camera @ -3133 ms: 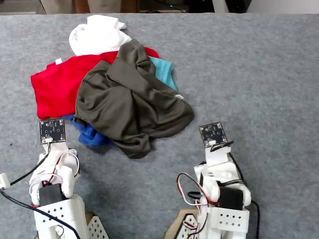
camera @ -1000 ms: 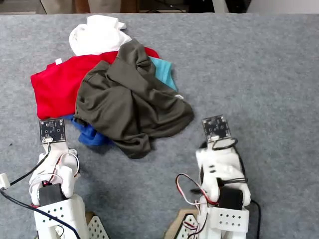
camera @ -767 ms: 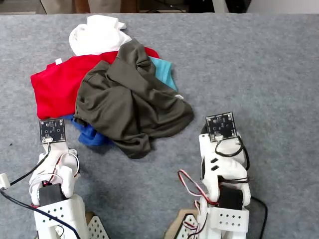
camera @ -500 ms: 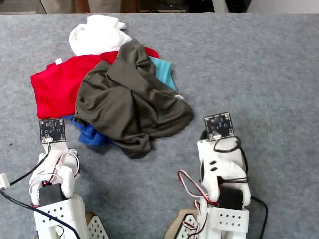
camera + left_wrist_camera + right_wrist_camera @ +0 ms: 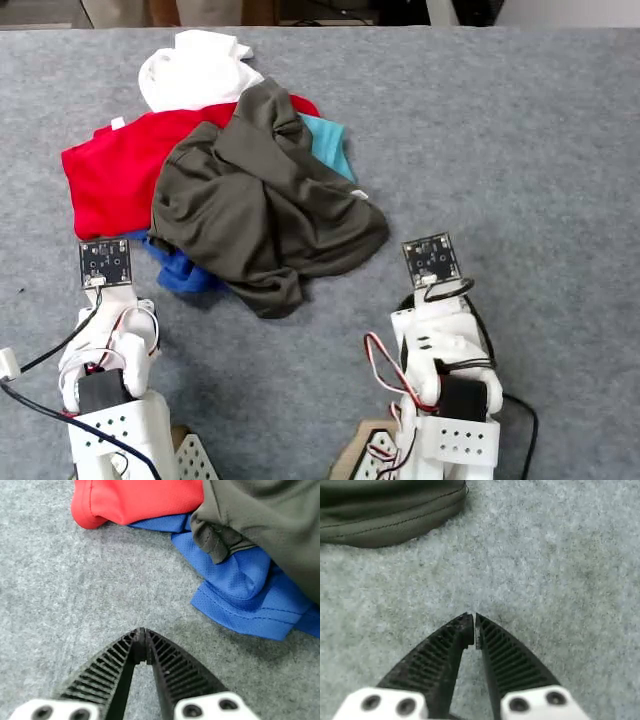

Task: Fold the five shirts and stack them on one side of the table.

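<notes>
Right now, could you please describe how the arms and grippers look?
The left arm and right arm are white plastic with black motors, each carrying a square black board at the wrist. Red, white and black wires loop along them. The left gripper and right gripper have black, ribbed, tapering fingers on white bases with screw holes.

Light is even and diffuse, bright across the grey surface in the high view. Shadows are soft-edged: a thin dark band under the near hem of the olive shirt and beside the blue shirt. Left wrist view: faint shade under the blue fold and between the left fingers. Right wrist view: surface paler, soft shade between the right fingers and below the olive hem.
</notes>
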Robot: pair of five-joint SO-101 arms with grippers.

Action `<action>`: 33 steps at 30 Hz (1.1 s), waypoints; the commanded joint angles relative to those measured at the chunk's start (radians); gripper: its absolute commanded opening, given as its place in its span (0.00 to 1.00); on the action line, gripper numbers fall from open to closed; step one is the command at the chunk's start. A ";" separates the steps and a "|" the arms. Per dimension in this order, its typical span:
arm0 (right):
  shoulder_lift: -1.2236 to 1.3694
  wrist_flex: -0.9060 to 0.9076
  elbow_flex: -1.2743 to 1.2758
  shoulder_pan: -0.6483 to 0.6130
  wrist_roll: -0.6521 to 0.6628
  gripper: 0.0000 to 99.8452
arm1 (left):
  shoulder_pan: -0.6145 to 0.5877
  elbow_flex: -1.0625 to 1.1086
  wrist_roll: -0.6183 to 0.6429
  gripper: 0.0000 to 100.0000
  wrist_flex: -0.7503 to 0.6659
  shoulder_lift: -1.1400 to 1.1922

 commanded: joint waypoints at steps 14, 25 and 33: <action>-0.111 0.100 -0.001 -0.012 -0.008 0.02 | -0.006 0.012 -0.005 0.02 -0.005 -0.008; -0.111 0.104 -0.001 -0.010 -0.002 0.02 | -0.006 0.012 -0.005 0.02 -0.005 -0.008; -0.111 0.104 -0.001 -0.010 -0.008 0.02 | -0.006 0.012 -0.005 0.02 -0.005 -0.008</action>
